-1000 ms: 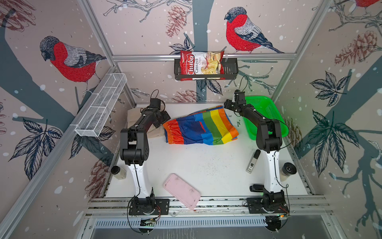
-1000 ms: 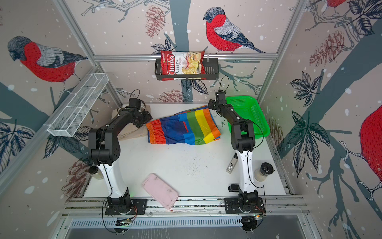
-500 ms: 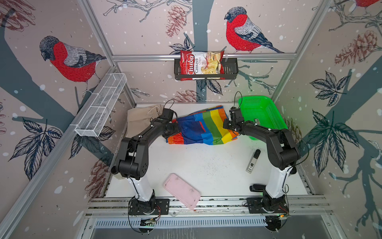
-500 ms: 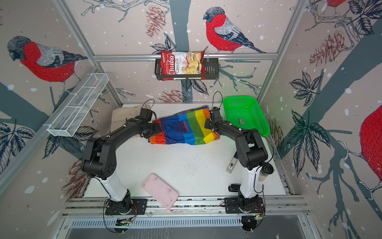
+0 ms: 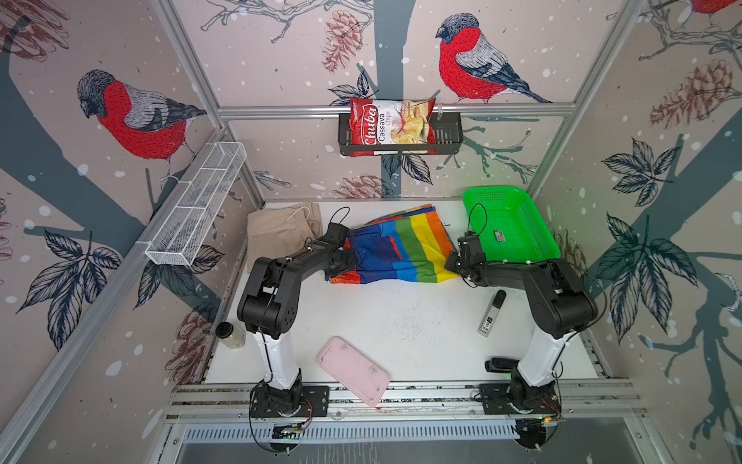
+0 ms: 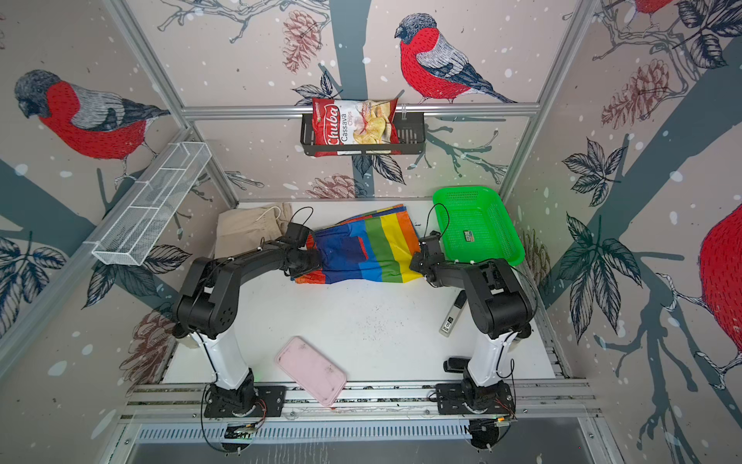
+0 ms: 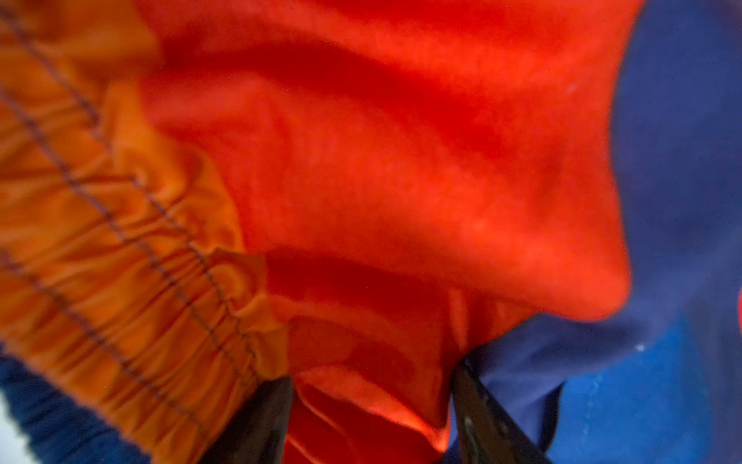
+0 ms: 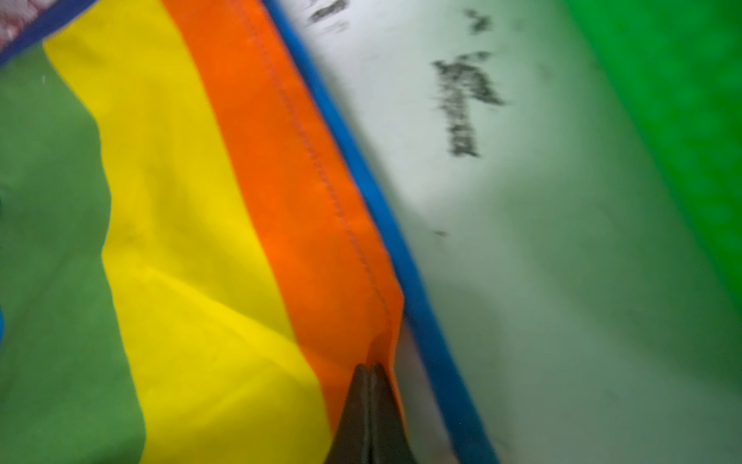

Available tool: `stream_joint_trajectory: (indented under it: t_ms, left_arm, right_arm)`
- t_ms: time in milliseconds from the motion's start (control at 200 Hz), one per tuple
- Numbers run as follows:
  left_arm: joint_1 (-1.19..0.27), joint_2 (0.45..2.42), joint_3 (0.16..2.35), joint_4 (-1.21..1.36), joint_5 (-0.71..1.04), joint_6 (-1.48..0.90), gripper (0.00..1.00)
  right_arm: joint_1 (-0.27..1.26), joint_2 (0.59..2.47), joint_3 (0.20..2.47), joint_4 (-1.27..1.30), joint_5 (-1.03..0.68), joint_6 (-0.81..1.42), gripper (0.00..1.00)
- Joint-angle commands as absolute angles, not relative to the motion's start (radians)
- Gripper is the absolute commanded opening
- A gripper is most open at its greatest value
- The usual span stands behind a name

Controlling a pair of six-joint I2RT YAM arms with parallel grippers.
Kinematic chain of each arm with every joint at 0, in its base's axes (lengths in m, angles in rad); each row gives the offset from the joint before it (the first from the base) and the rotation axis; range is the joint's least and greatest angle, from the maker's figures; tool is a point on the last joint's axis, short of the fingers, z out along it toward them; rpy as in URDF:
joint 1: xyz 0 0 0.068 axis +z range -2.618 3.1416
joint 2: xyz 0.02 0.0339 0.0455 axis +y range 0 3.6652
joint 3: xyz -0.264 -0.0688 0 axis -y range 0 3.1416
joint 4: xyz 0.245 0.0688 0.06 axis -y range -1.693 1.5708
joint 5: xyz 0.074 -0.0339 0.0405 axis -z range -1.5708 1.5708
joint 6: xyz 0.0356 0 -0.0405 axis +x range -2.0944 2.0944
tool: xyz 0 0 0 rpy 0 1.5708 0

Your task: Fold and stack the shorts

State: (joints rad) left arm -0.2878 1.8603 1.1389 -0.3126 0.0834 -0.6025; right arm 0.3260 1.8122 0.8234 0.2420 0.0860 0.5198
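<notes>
White counter (image 5: 401, 321) carries the striped shorts (image 5: 401, 249) spread toward its back, the beige shorts (image 5: 281, 233) just beside them in the far left corner; the left tool (image 7: 369, 377) stands apart astride bunched red cloth by the waistband; the right tool (image 8: 370, 371) is clamped together on the orange hem corner.

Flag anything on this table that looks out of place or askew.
The pink tray lies askew at the front, one corner hanging past the table edge over the metal rail. Fine dark specks are scattered on the bare surface in front of the striped shorts. Nothing else stands out.
</notes>
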Motion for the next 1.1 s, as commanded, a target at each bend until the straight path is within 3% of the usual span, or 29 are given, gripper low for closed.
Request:
stream_joint_trajectory:
  t_ms: [0, 405, 430, 485, 580, 740, 876, 1091]
  left_arm:
    - [-0.301, 1.832, 1.086, -0.35, 0.105, -0.597, 0.62]
    - [-0.353, 1.696, 0.955, -0.348, 0.201, -0.553, 0.62]
    - [-0.353, 1.681, 0.962, -0.351, 0.214, -0.55, 0.63]
    - [-0.353, 1.647, 0.986, -0.363, 0.243, -0.544, 0.64]
    - [-0.353, 1.583, 1.063, -0.414, 0.286, -0.53, 0.65]
    - [-0.336, 1.452, 1.178, -0.496, 0.246, -0.527, 0.68]
    - [-0.236, 1.331, 1.12, -0.509, 0.122, -0.585, 0.76]
    - [0.067, 1.201, 0.876, -0.42, 0.315, -0.588, 0.79]
  right_arm:
    - [0.323, 1.777, 0.746, 0.19, 0.125, 0.58, 0.02]
    - [0.389, 1.408, 0.605, 0.022, 0.335, 0.651, 0.03]
    - [0.397, 1.361, 0.604, 0.012, 0.358, 0.653, 0.1]
    - [0.424, 1.285, 0.614, 0.009, 0.393, 0.639, 0.38]
    - [0.505, 1.193, 0.665, 0.042, 0.446, 0.574, 0.56]
    - [0.728, 1.247, 0.83, 0.142, 0.48, 0.347, 0.73]
    - [0.967, 1.487, 1.01, 0.183, 0.594, 0.151, 0.9]
    - [1.169, 1.848, 1.245, 0.206, 0.561, -0.03, 0.99]
